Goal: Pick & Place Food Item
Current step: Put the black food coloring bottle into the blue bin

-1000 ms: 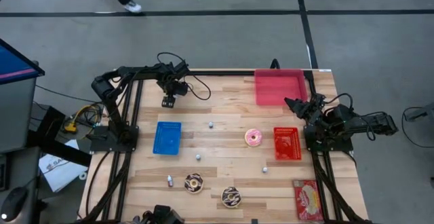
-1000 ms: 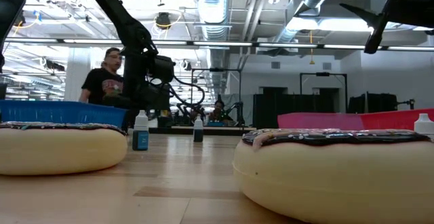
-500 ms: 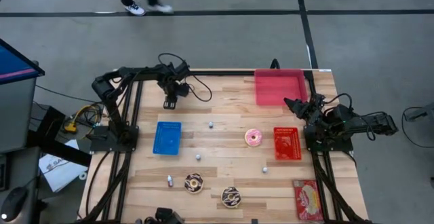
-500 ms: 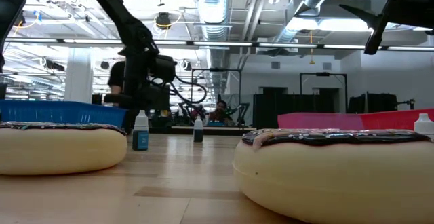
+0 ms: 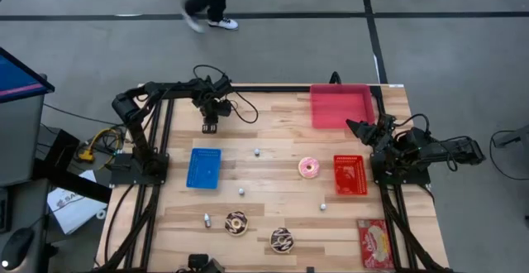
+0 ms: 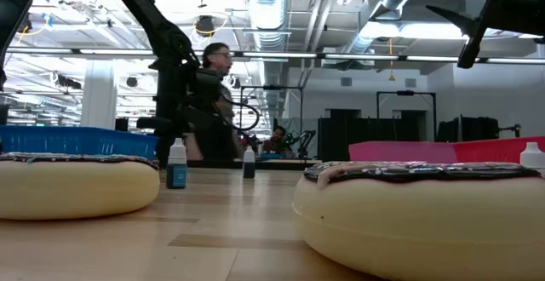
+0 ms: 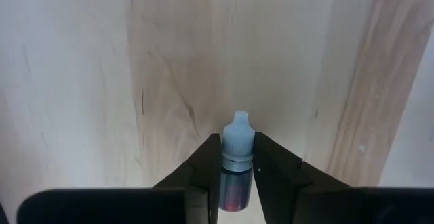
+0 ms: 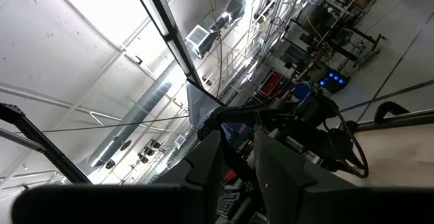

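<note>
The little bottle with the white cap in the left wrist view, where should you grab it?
Grab the bottle low on its body, below the cap, coming straight down from above. It is small, and its straight sides give flat fingers something to squeeze, while the cap tapers and could slip. The left gripper has a finger on each side that way.

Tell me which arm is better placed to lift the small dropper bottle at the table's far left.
Left. The left gripper points down at the table's far left edge, its fingers closed on either side of the small dropper bottle. The right gripper sits folded back at its base near the pink bin, far from the bottle.
</note>
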`<state>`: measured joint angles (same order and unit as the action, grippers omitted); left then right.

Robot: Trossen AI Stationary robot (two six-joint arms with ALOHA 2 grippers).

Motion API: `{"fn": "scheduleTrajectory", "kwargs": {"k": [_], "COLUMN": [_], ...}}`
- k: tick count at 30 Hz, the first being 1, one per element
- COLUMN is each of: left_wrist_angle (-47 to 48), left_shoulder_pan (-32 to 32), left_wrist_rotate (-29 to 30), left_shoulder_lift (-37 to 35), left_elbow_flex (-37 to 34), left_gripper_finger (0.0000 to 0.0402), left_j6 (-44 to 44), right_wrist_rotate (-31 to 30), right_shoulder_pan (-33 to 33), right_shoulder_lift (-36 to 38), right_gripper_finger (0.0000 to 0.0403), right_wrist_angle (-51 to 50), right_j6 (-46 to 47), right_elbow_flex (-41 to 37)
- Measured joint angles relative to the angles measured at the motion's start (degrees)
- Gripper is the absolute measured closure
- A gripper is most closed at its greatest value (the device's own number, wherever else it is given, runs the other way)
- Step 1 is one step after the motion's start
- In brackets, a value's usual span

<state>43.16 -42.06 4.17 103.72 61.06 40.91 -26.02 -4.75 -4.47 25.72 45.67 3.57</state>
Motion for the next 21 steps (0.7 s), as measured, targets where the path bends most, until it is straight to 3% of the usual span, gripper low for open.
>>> {"fn": "scheduleTrajectory", "kwargs": {"k": [13,21], "left_wrist_angle": [-2.7,-2.0], "left_shoulder_pan": [2.0,5.7], "left_wrist_rotate": [-2.3,-3.7], "left_shoulder_lift": [-0.5,-9.0], "left_elbow_flex": [0.0,0.0], "left_gripper_finger": [0.0337,0.0337], "left_j6": [-8.0,-13.6], "right_wrist_rotate": [0.2,0.4], "right_shoulder_pan": [0.0,0.0], "right_shoulder_lift": [0.0,0.0], "right_gripper_finger": [0.0321,0.0321], "right_wrist_angle": [0.8,1.9], "right_j6": [0.9,0.9], "right_elbow_flex": [0.0,0.0]}}
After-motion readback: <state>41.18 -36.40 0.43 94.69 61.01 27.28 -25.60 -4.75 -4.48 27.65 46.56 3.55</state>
